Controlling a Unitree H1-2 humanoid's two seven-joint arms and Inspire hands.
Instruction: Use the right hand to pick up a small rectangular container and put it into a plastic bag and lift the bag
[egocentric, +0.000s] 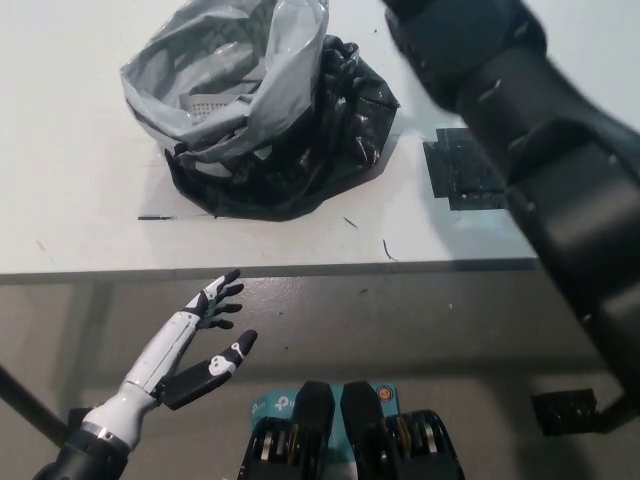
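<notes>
The grey-and-black plastic bag (270, 120) sits slumped on the white table (70, 200), its mouth open upward. Inside the mouth a pale patch of the small rectangular container (205, 103) shows; the rest of it is hidden by the bag's folds. My black right arm (530, 120) crosses the upper right of the picture, apart from the bag, and its hand is beyond the top edge. The white left hand (195, 345) rests open below the table's front edge at the lower left, holding nothing.
A black rectangular patch (465, 170) lies on the table right of the bag, partly under my right arm. The table's front edge (300, 270) runs across the middle of the picture. A small black object (575, 410) lies on the floor at lower right.
</notes>
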